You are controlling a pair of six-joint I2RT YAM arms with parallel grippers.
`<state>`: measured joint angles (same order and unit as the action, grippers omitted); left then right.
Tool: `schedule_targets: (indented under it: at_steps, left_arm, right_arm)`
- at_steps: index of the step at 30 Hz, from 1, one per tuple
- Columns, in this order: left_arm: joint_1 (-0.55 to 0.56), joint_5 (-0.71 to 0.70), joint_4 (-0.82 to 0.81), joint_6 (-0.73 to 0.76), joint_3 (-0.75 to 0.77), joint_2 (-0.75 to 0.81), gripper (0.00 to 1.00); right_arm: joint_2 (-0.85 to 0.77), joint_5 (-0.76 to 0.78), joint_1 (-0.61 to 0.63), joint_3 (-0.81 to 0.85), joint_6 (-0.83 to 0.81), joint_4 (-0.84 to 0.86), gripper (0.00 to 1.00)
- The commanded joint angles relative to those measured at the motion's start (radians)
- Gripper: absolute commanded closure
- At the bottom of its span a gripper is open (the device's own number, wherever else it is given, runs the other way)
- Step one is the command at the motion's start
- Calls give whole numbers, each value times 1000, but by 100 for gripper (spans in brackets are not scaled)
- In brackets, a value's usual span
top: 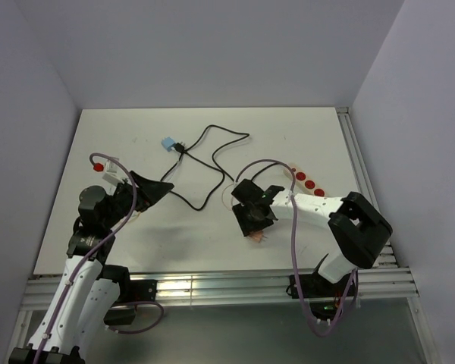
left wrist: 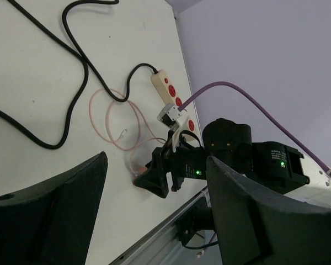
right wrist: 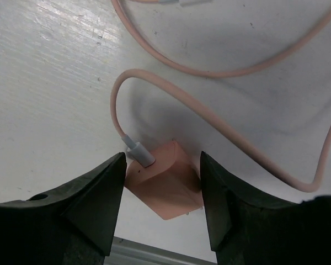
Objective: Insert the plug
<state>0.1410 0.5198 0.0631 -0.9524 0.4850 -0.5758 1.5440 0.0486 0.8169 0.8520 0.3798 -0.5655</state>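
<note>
Hovering at the left, my left tool hangs above the desk with its fingers spread and nothing between them, just beside the black cable. Further right, near the desk's front edge, my right tool is down over the pink plug, fingers parted on either side of the block, whose pink cord leaves from its left face; whether the pads touch it I cannot tell. I judge the grasp to be the step in hand. Next I must close squarely on the block, lift it, carry it to the white power strip at the far right, and line up its prongs, hidden from me, with a red-marked outlet
</note>
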Motion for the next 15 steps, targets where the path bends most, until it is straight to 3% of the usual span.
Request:
schedule_targets:
  at_steps: [1,6,15]
  left_arm:
    - [19,2,64,43,70,7,23]
    - [35,-14,113,54,106,8,24]
    - [112,-55,153,72,153,-12,25]
  right_arm:
    - [5,57,22,32,7,-16,38]
    - [-12,56,31,16,27,16,63]
    - [-123,-19,31,22,128,136,99]
